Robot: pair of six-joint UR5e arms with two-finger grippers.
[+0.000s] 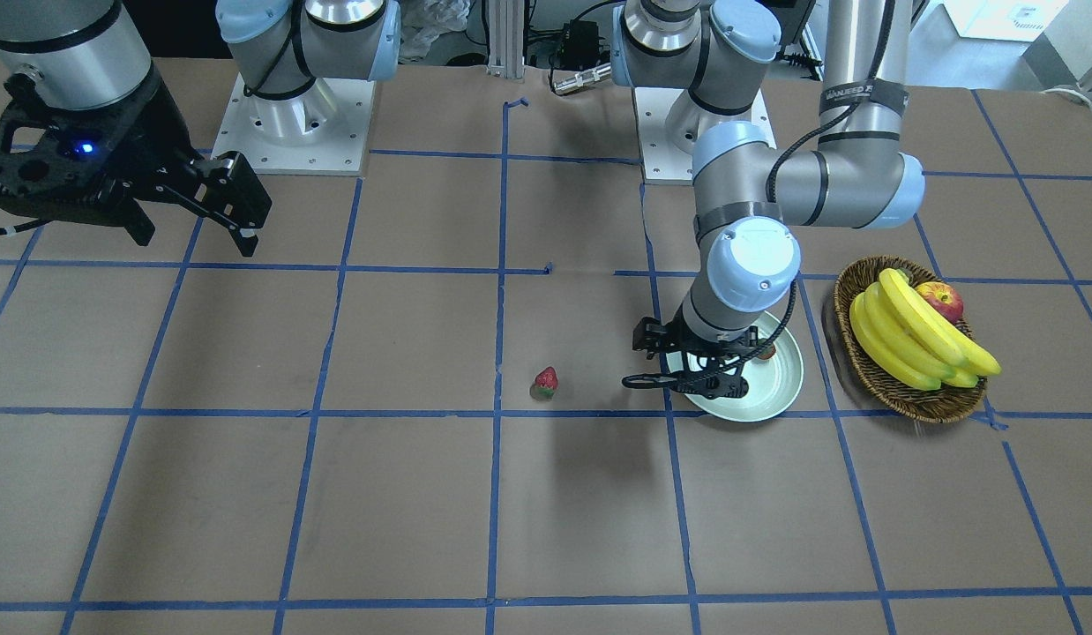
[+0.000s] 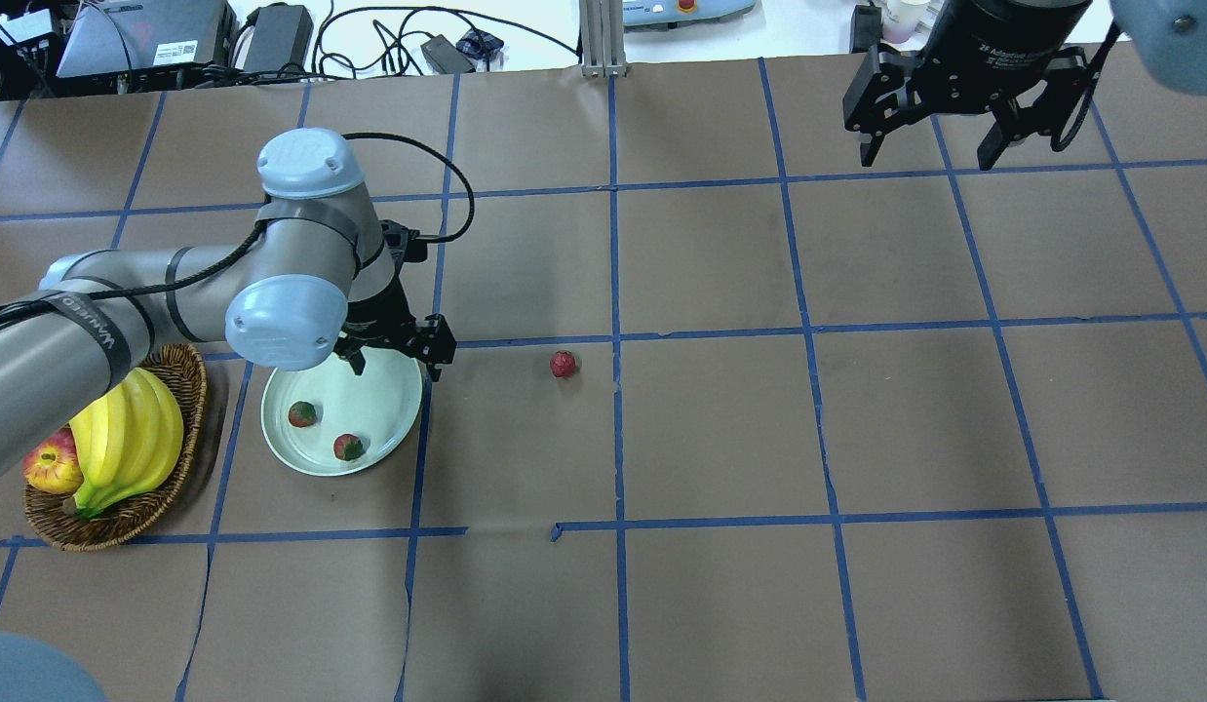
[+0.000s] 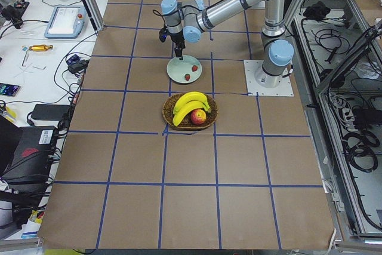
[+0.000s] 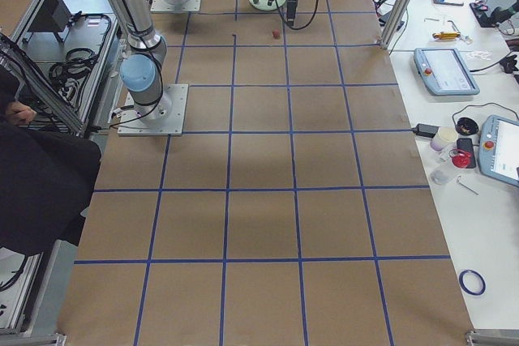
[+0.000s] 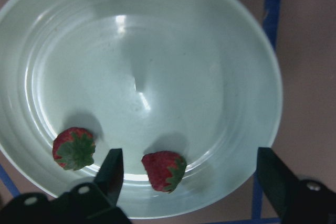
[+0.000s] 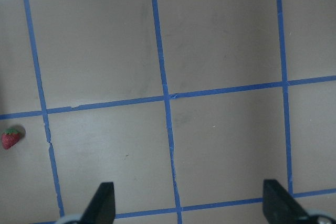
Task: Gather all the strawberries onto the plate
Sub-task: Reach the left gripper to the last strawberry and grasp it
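One strawberry (image 2: 302, 414) and a second strawberry (image 2: 348, 447) are seen lying in the plate (image 2: 389, 380), near its rim. A third strawberry (image 2: 563, 364) lies on the brown paper-covered table (image 2: 857, 439), well apart from the plate and beside a blue tape line (image 2: 615, 292). This berry is judged light, small and prone to rolling, with a conical red body and a leafy green cap. Whether it is soft cannot be told, so a gentle pinch across the widest part of the body is advised. The plate is glossy, shallow and pale mint, so sliding on it is expected. The left tool (image 2: 396, 356) is held spread and empty above the plate, and the right tool (image 2: 930, 146) is likewise spread and empty, well apart from the berry.
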